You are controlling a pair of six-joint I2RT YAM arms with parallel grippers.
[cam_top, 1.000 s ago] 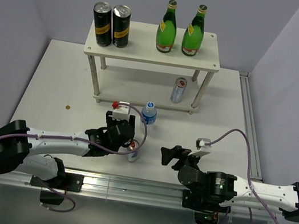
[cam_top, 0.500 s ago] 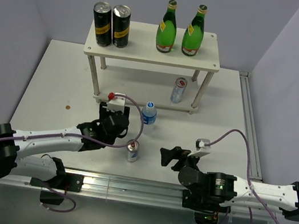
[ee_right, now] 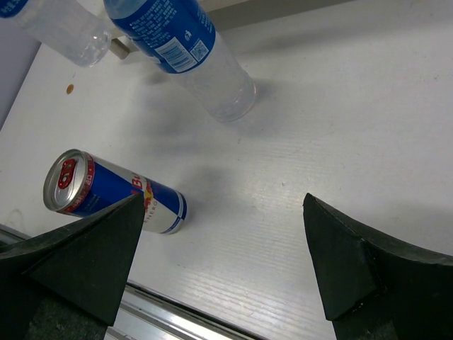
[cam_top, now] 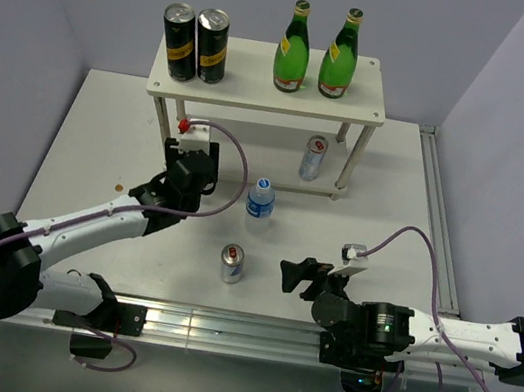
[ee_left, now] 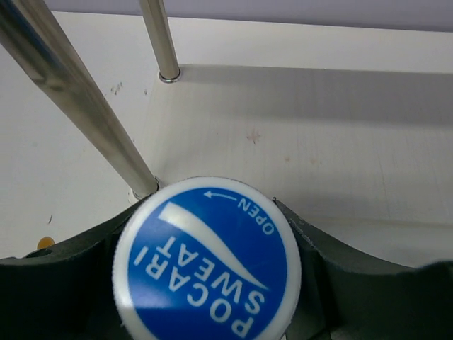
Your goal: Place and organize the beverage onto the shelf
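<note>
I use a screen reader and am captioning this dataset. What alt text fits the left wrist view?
A blue bottle cap printed POCARI SWEAT fills the bottom centre, gripped between the left arm's dark fingers. Behind it, two thin metal shelf legs stand at the edge of a white board.

so the left tool [cam_top: 192, 168] has pulled back off the slim silver can [cam_top: 232, 264] and slid up across the tabletop [cam_top: 98, 147] to the front left leg [cam_top: 163, 126] of the white two-tier shelf [cam_top: 260, 92], with the blue-capped clear water bottle [ee_left: 207, 258] clamped in it. the can's out in the open now.
</note>
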